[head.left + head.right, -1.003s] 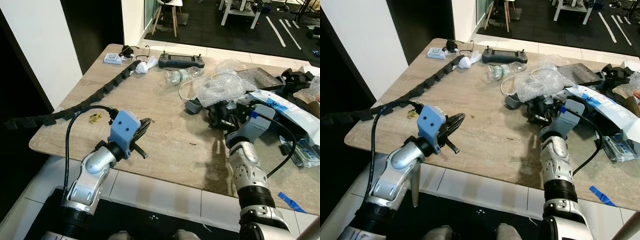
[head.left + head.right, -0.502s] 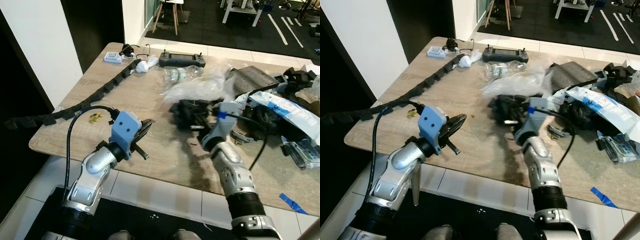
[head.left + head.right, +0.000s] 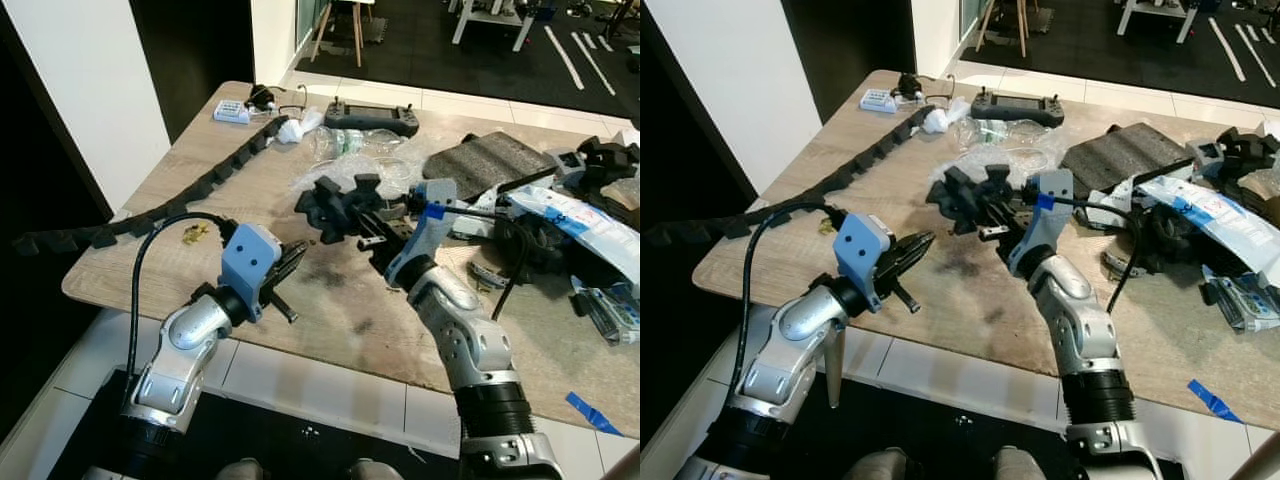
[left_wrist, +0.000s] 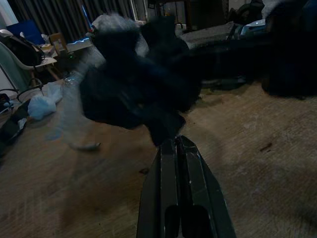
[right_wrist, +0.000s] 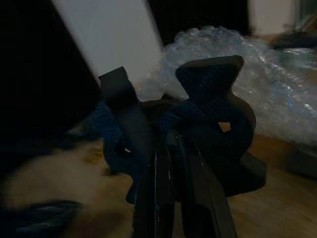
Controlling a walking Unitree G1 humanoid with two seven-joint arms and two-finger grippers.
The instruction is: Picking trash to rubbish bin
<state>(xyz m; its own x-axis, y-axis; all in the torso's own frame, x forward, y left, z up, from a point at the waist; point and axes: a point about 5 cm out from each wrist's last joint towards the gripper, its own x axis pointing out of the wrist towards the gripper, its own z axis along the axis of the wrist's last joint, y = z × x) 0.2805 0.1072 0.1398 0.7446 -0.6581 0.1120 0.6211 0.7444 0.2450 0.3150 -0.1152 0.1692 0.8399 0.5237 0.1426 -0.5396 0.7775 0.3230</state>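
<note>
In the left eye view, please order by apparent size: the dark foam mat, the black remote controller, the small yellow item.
1. dark foam mat
2. black remote controller
3. small yellow item
The order is clear, although the yellow item lies nearer the camera.

A black, notched foam piece (image 3: pixel 335 205) is clamped in the right gripper (image 3: pixel 362 222), whose camera mount is pale blue. The wooden table (image 3: pixel 250 190) is light brown and grained. Clear bubble wrap (image 3: pixel 1015 150) glistens. The left gripper (image 3: pixel 292 262) is black.

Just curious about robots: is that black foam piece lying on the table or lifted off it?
Lifted. The right gripper is shut on the black foam piece, holding it in the air above the table.
</note>
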